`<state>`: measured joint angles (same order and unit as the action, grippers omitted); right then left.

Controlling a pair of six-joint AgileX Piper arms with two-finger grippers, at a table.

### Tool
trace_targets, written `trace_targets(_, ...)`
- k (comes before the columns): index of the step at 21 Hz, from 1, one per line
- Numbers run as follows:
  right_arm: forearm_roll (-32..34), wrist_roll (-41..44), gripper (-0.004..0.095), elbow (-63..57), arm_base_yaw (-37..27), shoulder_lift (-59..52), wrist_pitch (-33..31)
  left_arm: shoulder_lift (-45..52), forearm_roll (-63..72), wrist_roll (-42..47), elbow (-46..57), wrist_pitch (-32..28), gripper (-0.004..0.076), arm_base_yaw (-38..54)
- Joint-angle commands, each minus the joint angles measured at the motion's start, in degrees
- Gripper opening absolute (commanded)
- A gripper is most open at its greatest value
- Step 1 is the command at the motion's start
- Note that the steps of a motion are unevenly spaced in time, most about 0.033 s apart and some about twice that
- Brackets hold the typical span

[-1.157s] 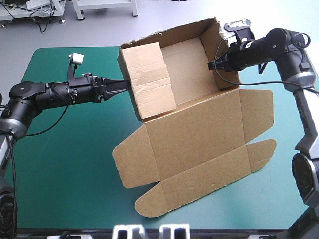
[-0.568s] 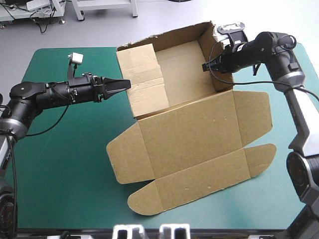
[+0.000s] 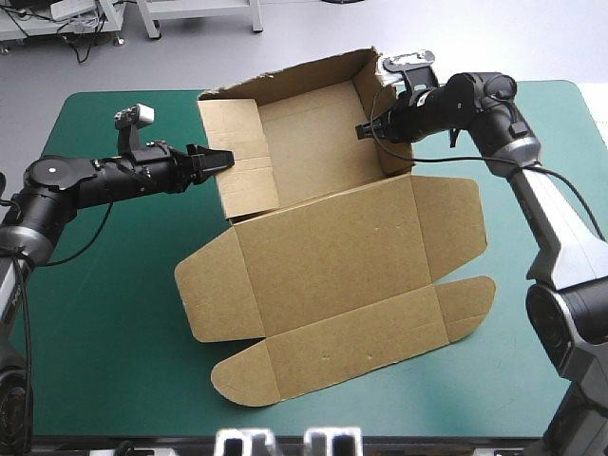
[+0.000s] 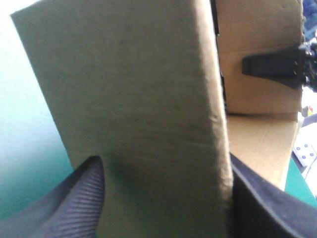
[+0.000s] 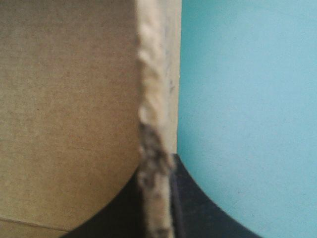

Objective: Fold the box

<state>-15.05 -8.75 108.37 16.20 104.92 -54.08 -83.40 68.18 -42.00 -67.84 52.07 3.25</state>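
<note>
The brown box [image 3: 323, 237] stands as an open tray at the back of the table, its lid and flaps lying flat toward the front. My left gripper [image 3: 220, 158] is open astride the tray's left wall [image 4: 138, 109], a black finger [image 4: 74, 203] on each side of it. My right gripper [image 3: 363, 130] is shut on the top edge of the right wall [image 5: 148, 99], inside the tray's far right corner. The left wrist view also shows the right gripper [image 4: 272, 67] across the tray.
The back wall of the box stands close to the table's far edge [image 3: 285, 92]. The lid's front flap [image 3: 285, 366] reaches toward the front edge. Teal-green cover [image 3: 114, 285] shows to the left of and in front of the left arm.
The box has slid to the left along the table with my right gripper on its wall. The left wall panel has stayed up, and my left gripper has stayed open around it.
</note>
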Motion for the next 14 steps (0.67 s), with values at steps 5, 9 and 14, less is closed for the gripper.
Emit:
trace_targets(5,6.8,8.1,-0.0024,1.7,5.5,0.2,5.6,2.2,-15.0,13.8,-1.4,-16.2,0.0454,-8.9)
trace_targets(9,11.0,14.7,-0.0024,1.7,8.0,1.9,6.7,1.8,-37.4,32.6,-1.4,-21.4,0.0452,-12.8)
trace_targets(14,13.1,18.1,-0.0024,1.7,9.7,2.9,7.0,-0.8,-46.8,41.3,-1.4,-17.4,0.0386,-13.0)
